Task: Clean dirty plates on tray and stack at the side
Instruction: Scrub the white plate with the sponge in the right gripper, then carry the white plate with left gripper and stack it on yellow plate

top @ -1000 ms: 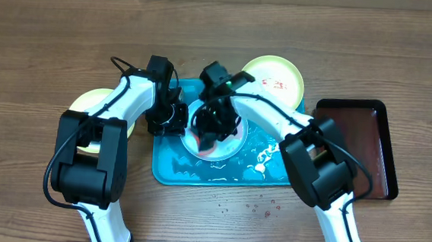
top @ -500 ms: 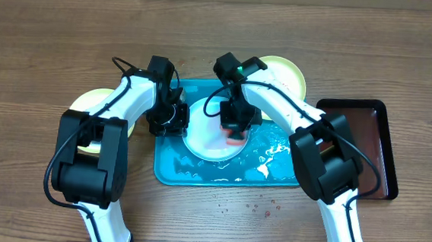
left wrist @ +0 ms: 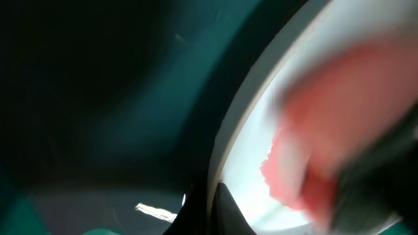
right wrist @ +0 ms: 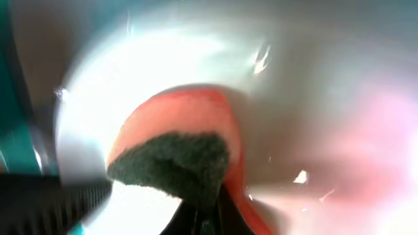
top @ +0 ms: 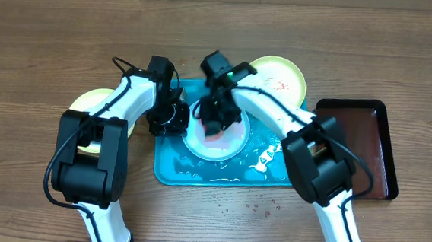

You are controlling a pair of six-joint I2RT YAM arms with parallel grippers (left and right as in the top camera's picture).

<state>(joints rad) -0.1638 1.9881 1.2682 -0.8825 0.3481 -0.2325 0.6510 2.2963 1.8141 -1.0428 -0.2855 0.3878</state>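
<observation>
The white plate with a light-blue rim (top: 228,148) lies on the turquoise tray (top: 197,173). My left gripper (top: 176,119) is shut on the plate's left rim; in the left wrist view the rim (left wrist: 225,156) runs between the fingers (left wrist: 208,212). My right gripper (top: 214,121) is shut on a red sponge with a dark scrub side (top: 216,134) and presses it on the plate's upper left part. The right wrist view shows the sponge (right wrist: 176,147) on the wet plate (right wrist: 300,78). One pale yellow plate with red smears (top: 280,76) sits partly on the tray, over its back edge. Another yellow plate (top: 94,103) lies at the left.
A dark brown-black tray (top: 359,146) stands at the right. Water puddles lie on the turquoise tray's right half (top: 263,162). Small red drops (top: 259,208) spot the wooden table in front of the tray.
My right gripper swept the sponge to the right across the white plate, then back to its upper left part. The left gripper has kept its hold on the rim.
</observation>
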